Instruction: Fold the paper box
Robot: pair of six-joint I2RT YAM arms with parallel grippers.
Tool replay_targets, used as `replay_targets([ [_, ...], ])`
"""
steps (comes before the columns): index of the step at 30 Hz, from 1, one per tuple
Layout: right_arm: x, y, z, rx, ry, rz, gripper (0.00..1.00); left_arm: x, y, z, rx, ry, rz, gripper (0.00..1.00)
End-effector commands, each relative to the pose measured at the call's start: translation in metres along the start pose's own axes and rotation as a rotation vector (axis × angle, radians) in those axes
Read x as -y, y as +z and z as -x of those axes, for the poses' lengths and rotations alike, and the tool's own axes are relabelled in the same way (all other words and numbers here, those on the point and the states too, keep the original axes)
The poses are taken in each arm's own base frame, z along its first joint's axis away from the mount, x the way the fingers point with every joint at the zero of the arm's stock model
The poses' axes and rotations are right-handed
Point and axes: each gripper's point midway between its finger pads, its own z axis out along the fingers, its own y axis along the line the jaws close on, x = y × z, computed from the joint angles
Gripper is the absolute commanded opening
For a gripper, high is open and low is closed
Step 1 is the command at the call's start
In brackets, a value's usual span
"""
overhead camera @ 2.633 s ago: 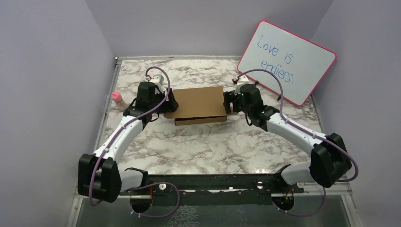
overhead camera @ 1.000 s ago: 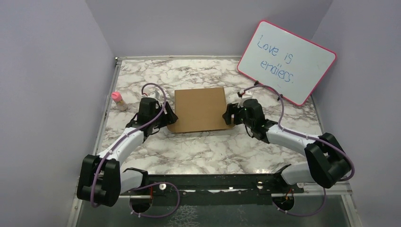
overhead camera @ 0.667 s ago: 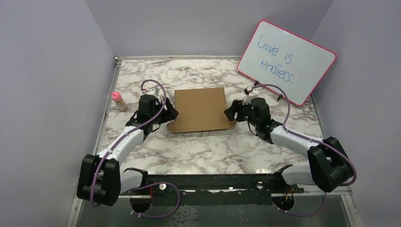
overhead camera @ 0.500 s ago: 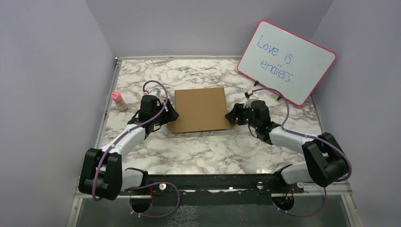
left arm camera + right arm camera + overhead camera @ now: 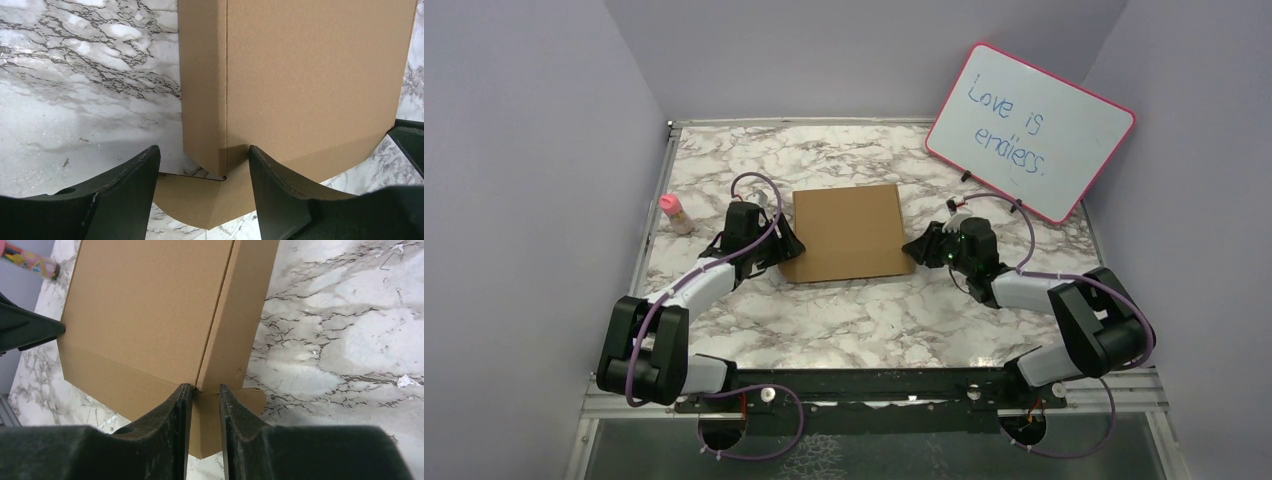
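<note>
On a marble table [image 5: 844, 310], one paper box [image 5: 844, 232] lies flat with its broad brown panel facing up and two robot arms closing on it from either side. The left gripper [image 5: 200, 167] stands wide open at the box's near-left corner. Its two dark fingers [image 5: 125, 195] straddle the folded side wall and hold nothing. The right gripper [image 5: 206, 395] sits at the box's near-right corner, its jaws drawn to a narrow slit over a small cardboard tab. Whether they pinch that tab cannot be told. One pink-framed whiteboard [image 5: 1031, 130] leans beyond the box's far-right corner. One small pink-capped bottle [image 5: 674, 213] stands well off the box's left side.
</note>
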Motion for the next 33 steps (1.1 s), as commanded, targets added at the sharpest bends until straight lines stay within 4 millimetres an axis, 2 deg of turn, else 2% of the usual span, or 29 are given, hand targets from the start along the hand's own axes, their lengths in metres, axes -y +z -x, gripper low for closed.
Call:
replay_targets([
  [1,0.016,-0.003,-0.025,-0.085,0.026,-0.046,0.29,0.009,0.001,0.012,0.021,0.007,-0.035,0.65],
  [9,-0.014,-0.012,0.026,0.042,0.017,0.03,0.36,0.01,-0.003,0.021,0.05,0.029,-0.02,0.65],
  [13,-0.016,-0.005,0.034,0.047,0.033,0.046,0.39,0.01,-0.002,0.019,0.041,0.027,-0.025,0.64],
  [18,-0.011,0.01,0.023,0.014,0.071,0.055,0.38,0.011,-0.001,0.017,0.031,0.027,-0.035,0.64],
  [22,-0.006,0.017,0.007,-0.037,0.091,0.059,0.33,0.012,0.0,0.018,0.029,0.028,-0.04,0.64],
  [28,0.007,0.013,-0.025,-0.11,0.115,0.033,0.28,0.015,0.003,0.015,0.01,0.026,-0.06,0.64],
  [33,0.003,0.005,-0.028,-0.117,0.109,0.051,0.26,0.022,0.012,0.014,-0.023,0.017,-0.099,0.58],
])
